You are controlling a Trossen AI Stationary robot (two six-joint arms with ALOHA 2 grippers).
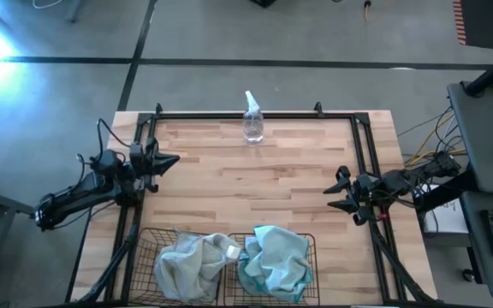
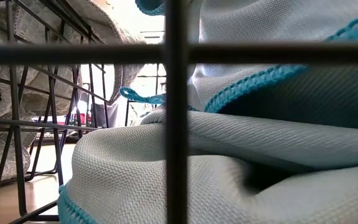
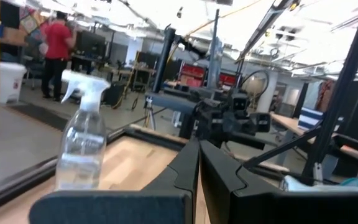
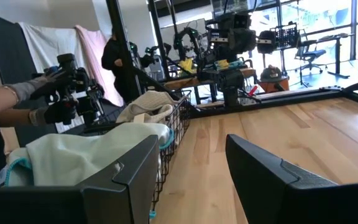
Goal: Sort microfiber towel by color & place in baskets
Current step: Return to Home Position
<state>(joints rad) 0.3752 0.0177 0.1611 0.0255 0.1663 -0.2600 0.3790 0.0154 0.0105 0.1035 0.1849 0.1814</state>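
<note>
Two black wire-mesh baskets sit side by side at the table's near edge. The left basket [image 1: 146, 246] holds crumpled pale grey-white towels [image 1: 191, 265]. The right basket [image 1: 312, 248] holds light blue towels [image 1: 274, 261], whose blue-stitched folds [image 2: 241, 155] fill the low view behind the mesh. My left gripper [image 1: 171, 160] [image 3: 197, 174] is shut and hovers at the table's left side. My right gripper [image 1: 332, 192] [image 4: 188, 168] is open and hovers at the table's right side, pointing left. Neither gripper touches anything.
A clear spray bottle [image 1: 252, 121] [image 3: 79, 146] stands near the middle of the far edge. The black metal frame [image 1: 229, 115] runs round the table. Bare wood lies between the two arms. A person's gloved hands [image 4: 55, 99] show beyond the baskets in the right wrist view.
</note>
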